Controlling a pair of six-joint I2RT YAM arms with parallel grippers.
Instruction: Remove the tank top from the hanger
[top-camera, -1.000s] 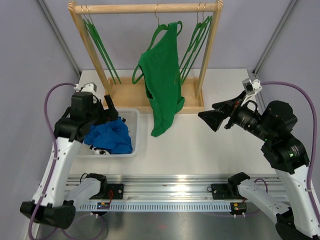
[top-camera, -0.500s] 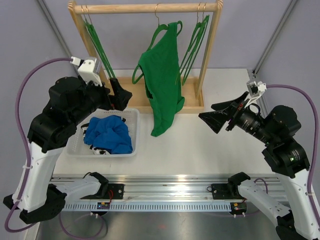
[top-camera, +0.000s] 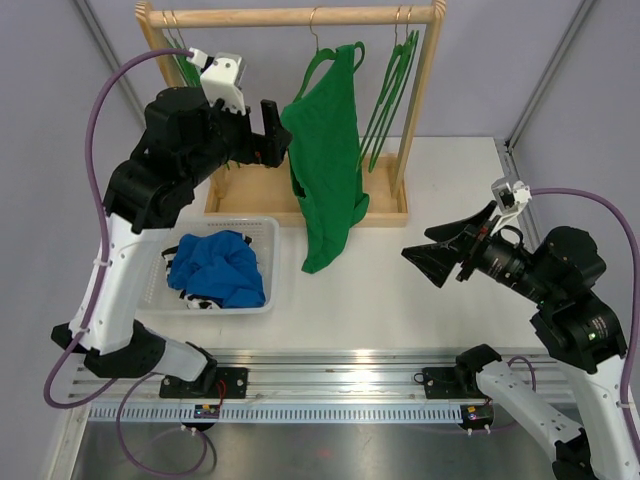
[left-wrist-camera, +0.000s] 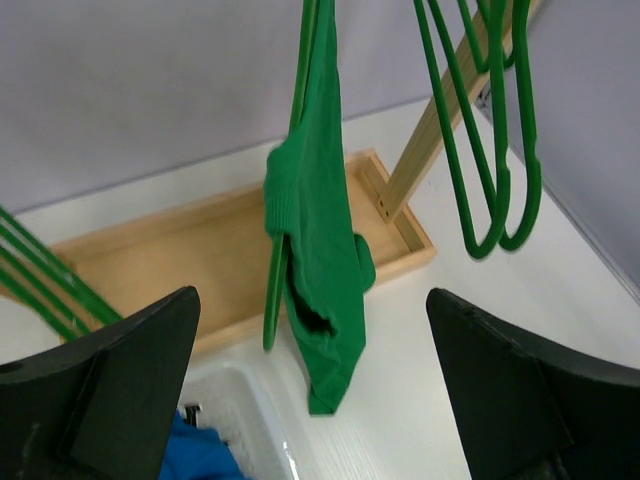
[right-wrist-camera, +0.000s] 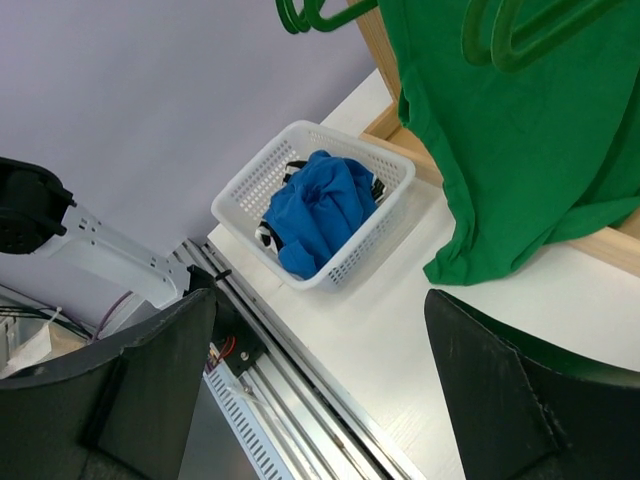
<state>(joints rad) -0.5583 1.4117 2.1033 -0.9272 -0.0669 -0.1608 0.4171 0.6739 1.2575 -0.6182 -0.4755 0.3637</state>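
Moved: left gripper (top-camera: 275, 135) is rising from the basket (top-camera: 272, 262), lower left, to upper centre, just beside the tank top (top-camera: 328, 150).
Left jaws: standing wide apart, gripping nothing.
Right gripper (top-camera: 425, 255): waiting mid-right, spread, empty.
Tank top: hanging on its hanger (top-camera: 322, 62), upper centre; removal probably beginning.

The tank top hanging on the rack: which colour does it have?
The tank top is plain green, seen best in the top external view.
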